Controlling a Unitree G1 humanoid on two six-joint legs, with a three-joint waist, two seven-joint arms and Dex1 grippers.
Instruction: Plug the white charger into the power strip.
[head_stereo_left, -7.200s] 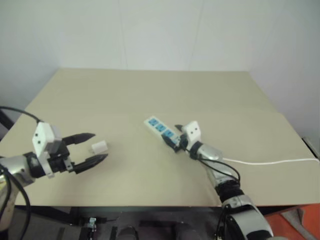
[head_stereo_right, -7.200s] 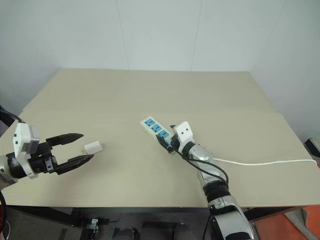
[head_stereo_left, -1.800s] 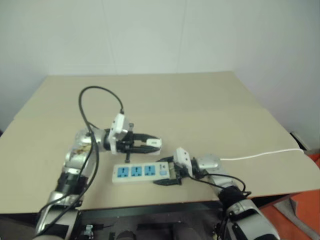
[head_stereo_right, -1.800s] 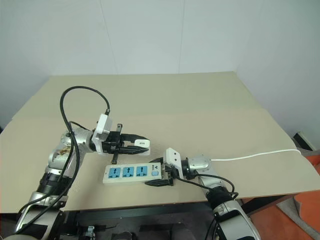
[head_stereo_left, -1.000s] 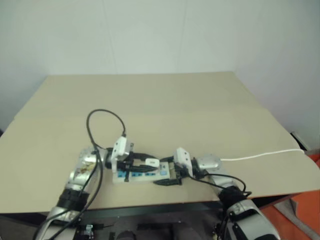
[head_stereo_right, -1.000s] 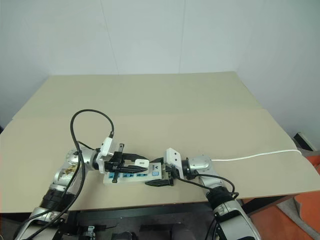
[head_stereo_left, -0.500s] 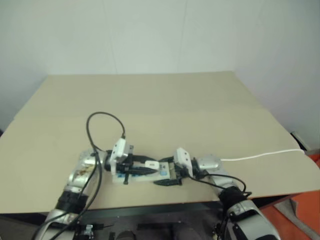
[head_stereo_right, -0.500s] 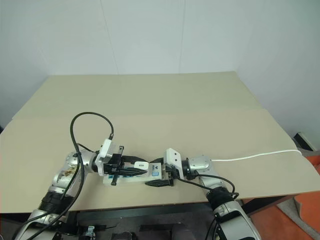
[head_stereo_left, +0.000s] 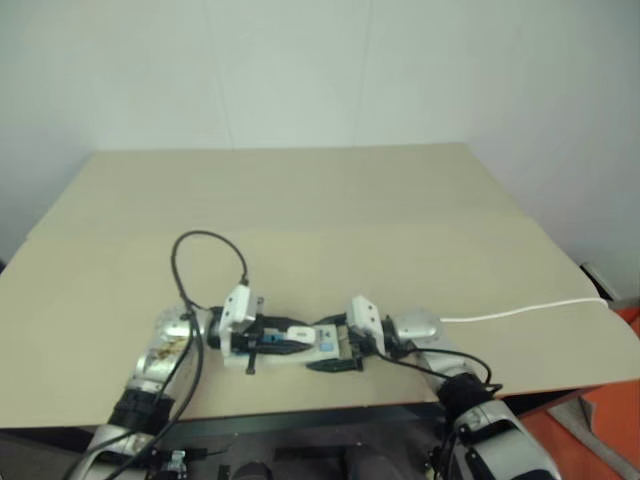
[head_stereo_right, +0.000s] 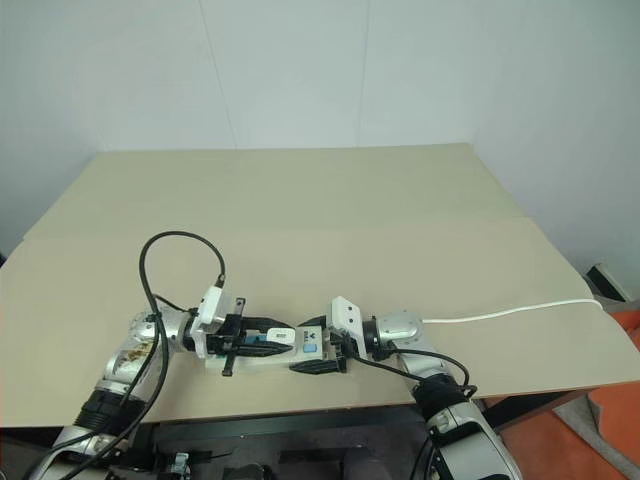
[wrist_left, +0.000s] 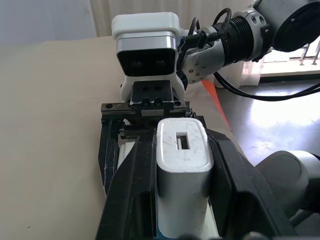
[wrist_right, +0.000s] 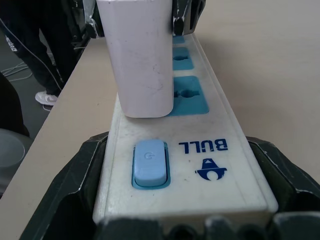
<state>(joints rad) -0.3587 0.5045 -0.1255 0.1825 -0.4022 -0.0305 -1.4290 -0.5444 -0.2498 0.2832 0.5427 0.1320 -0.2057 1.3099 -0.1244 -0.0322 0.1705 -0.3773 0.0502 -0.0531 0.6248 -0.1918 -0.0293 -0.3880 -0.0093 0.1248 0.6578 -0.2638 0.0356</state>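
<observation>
Smooth boxy white charger (wrist_left: 183, 180) clenched in left claw (wrist_left: 182, 200), right claw (wrist_right: 185, 200) grasping glossy power strip (wrist_right: 192, 150)

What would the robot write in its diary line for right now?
left gripper: shut on white charger | right gripper: shut on power strip, switch end | charger: sitting on socket nearest switch | table: cord trails right
</observation>
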